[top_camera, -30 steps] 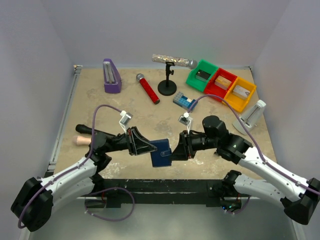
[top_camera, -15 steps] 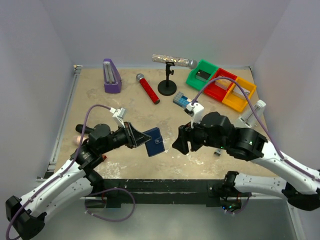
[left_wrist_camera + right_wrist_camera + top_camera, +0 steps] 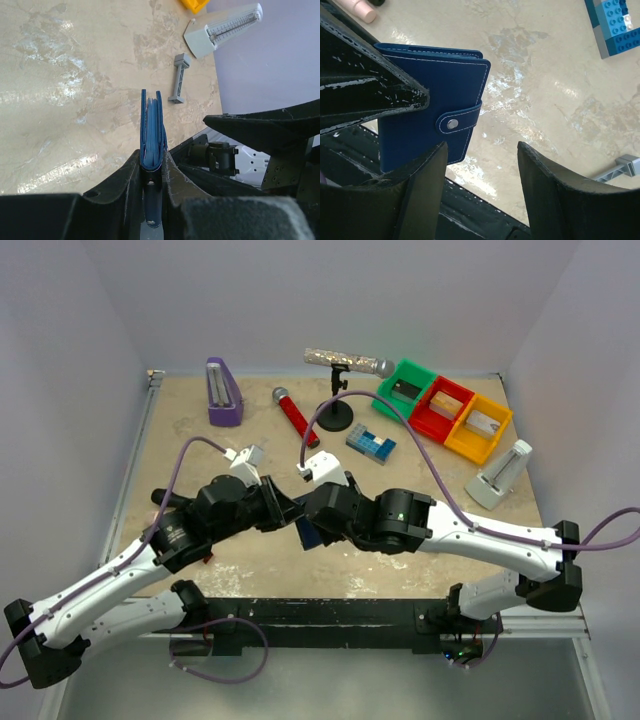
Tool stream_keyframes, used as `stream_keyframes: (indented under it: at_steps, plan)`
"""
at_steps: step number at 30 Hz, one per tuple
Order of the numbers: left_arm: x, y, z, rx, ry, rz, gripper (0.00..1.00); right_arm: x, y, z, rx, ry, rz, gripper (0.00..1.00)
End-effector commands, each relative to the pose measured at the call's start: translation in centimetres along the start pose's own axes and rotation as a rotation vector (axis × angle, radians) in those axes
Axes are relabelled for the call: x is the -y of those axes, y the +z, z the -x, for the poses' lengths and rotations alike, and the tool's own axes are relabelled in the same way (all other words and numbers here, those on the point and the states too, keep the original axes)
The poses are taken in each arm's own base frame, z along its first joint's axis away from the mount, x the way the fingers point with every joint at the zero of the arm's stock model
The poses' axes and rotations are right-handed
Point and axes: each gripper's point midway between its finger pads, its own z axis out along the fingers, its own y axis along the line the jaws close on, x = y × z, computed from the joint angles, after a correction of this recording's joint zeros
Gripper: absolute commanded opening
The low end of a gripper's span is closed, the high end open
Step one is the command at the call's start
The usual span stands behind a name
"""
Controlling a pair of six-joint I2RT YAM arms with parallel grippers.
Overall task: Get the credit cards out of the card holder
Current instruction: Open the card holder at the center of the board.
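Left tool (image 3: 151, 167): jaws narrow, clamped on the spine end of the card holder (image 3: 151, 125), which stands on edge and is lifted off the bench (image 3: 75, 75) above the middle of its near edge. Holder is folded shut, with its snap tab (image 3: 461, 118) fastened across the open side. Blue inner leaves show between the blue covers in the left wrist view, but the credit cards cannot be told apart from them. Right tool (image 3: 482, 170): jaws wide, holding nothing; one finger (image 3: 422, 192) overlaps the holder's lower corner, and the holder's free edge reaches into the gap. Change over the last second: the right tool was at the holder's free edge, then opened wider. The right arm has now swung across, its wrist hard against the left wrist, and its cable arches towards the far edge. The holder is in much the same place, in the left tool throughout. Further out, a blue brick block (image 3: 371, 443) sits mid-bench, a small grey piece (image 3: 178, 78) nearer the right edge, and a grey metronome (image 3: 500, 475) by that edge.
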Motion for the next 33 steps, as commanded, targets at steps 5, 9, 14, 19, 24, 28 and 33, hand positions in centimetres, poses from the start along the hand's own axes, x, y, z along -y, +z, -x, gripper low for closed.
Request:
stream_keyframes:
  at_steps: [5,9,14,19,24,28,33]
  plan:
    - [1.9,-0.9,1.5,0.048,-0.07,-0.028,0.0,0.1,-0.8,2.6,0.079,0.049,-0.04,0.59]
    - [2.2,-0.8,1.3,0.039,-0.081,-0.043,0.0,-0.7,-0.6,2.6,0.077,0.052,-0.009,0.59]
    - [2.7,-0.6,1.0,0.027,-0.092,-0.073,0.0,-1.6,-0.1,2.7,0.071,0.047,0.008,0.58]
    - [2.9,-0.3,0.6,0.013,-0.105,-0.096,0.0,-2.3,0.4,2.7,0.057,0.04,0.016,0.56]
    - [3.3,-0.6,0.7,0.02,-0.108,-0.117,0.0,-2.6,1.0,2.2,0.016,0.021,0.002,0.52]
    - [3.6,-0.9,0.8,0.028,-0.11,-0.133,0.0,-2.7,1.7,1.7,-0.01,0.004,-0.018,0.48]
    - [3.5,-1.3,0.8,0.033,-0.113,-0.141,0.0,-2.6,2.3,0.9,-0.05,-0.013,-0.049,0.42]
